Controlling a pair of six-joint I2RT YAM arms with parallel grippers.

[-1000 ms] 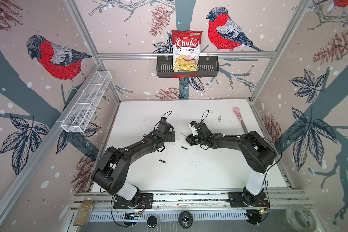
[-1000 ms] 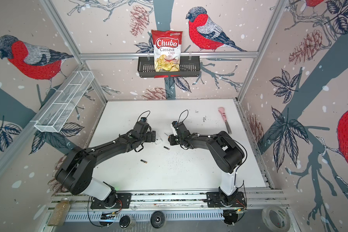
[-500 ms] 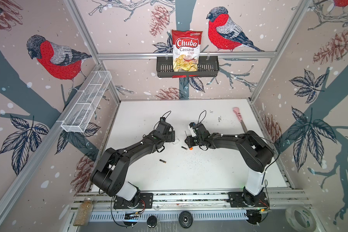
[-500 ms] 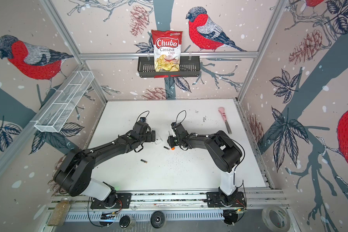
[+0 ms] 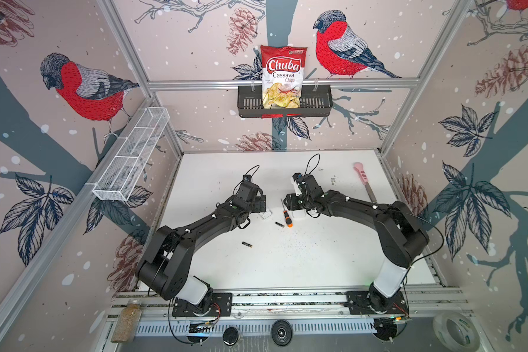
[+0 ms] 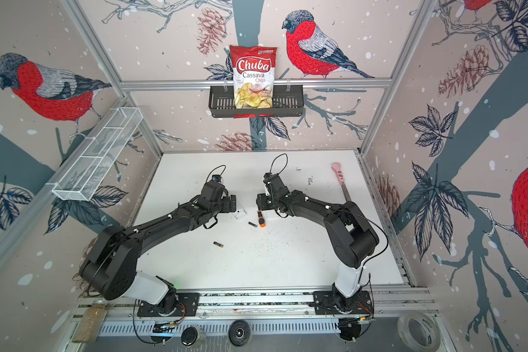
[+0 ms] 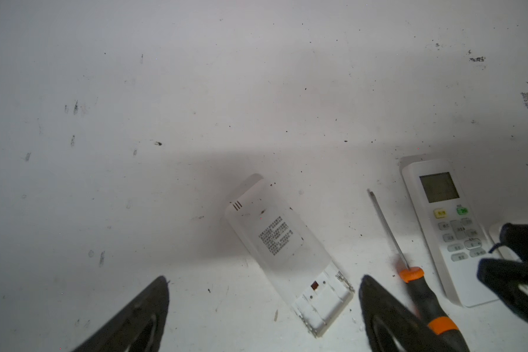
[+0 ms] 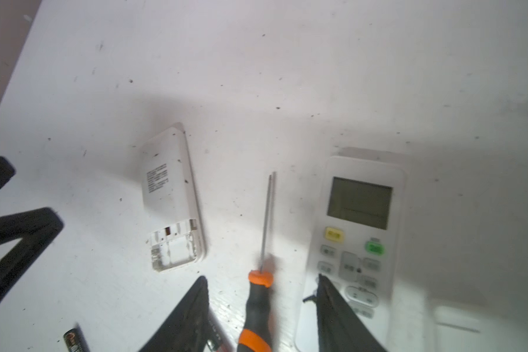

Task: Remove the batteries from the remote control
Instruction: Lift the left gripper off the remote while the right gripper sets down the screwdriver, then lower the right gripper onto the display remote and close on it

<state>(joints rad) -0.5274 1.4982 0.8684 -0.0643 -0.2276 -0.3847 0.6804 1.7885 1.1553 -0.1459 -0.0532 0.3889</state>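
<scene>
A white remote control [image 7: 282, 243] [image 8: 171, 195] lies face down, its open battery compartment [image 7: 322, 297] showing no cells. Two black batteries with gold ends [image 5: 279, 224] [image 5: 247, 244] lie loose on the table in both top views [image 6: 252, 224] [image 6: 218, 244]; both show in the right wrist view [image 8: 73, 339]. My left gripper [image 7: 264, 279] [image 5: 262, 203] hangs open just above the compartment end, holding nothing. My right gripper [image 8: 262, 277] [image 5: 287, 203] is open, its fingers standing apart on either side of an orange-and-black screwdriver [image 8: 258, 307] [image 5: 287, 218] that rests on the table.
A second white remote [image 8: 358, 240] [image 7: 445, 225] lies face up with its screen showing, under the right gripper's outer finger. A pink-handled knife [image 5: 365, 181] lies at the back right. A wire basket [image 5: 131, 158] hangs on the left wall and a chips bag [image 5: 282, 77] on the back wall.
My right gripper has opened, and the screwdriver it carried now lies on the table between the two remotes. The left arm has stayed still.
</scene>
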